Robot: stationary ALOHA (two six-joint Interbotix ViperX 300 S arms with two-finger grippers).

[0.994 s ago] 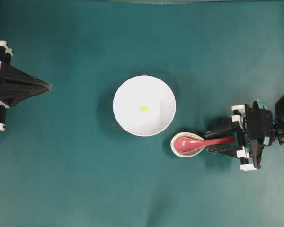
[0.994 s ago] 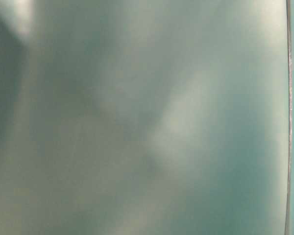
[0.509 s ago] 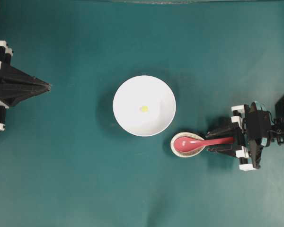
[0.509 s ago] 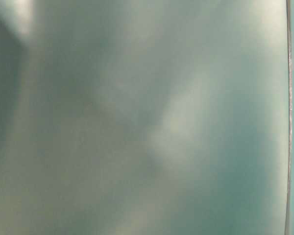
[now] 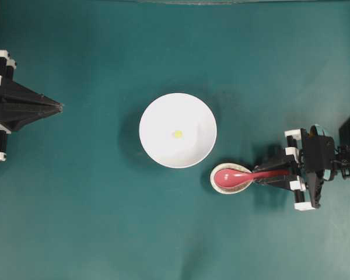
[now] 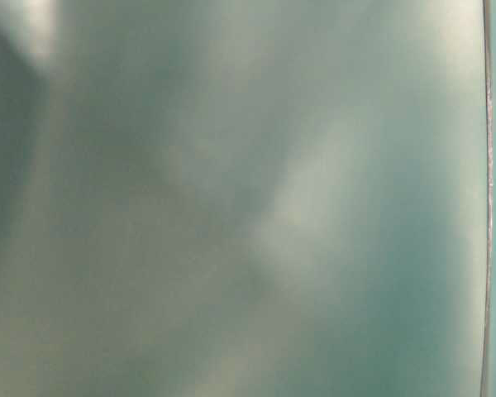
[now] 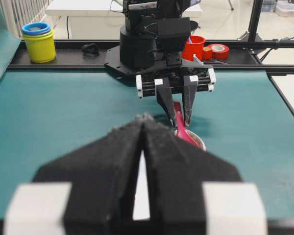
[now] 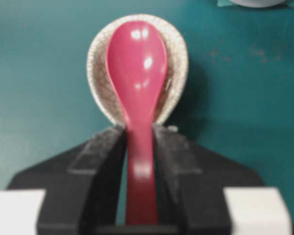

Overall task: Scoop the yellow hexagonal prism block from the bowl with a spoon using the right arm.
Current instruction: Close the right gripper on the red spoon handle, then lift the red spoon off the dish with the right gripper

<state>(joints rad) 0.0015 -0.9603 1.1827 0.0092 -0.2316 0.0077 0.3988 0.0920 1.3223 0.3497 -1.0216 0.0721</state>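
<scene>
Narrowing fast, the right gripper (image 8: 139, 147) now has its jaws pressed to both sides of the spoon (image 8: 137, 73) handle, scoop resting in the spoon rest (image 8: 179, 63). Handle runs straight back into the jaws. Up and left sits the bowl (image 5: 157, 146) holding the yellow hexagonal prism block (image 5: 177, 133). Left gripper (image 7: 142, 147) sits closed, far off.

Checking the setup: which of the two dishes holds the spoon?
The small speckled spoon rest, not the large white bowl. The pink-red spoon has its scoop in it; the bowl holds only the yellow block.
</scene>
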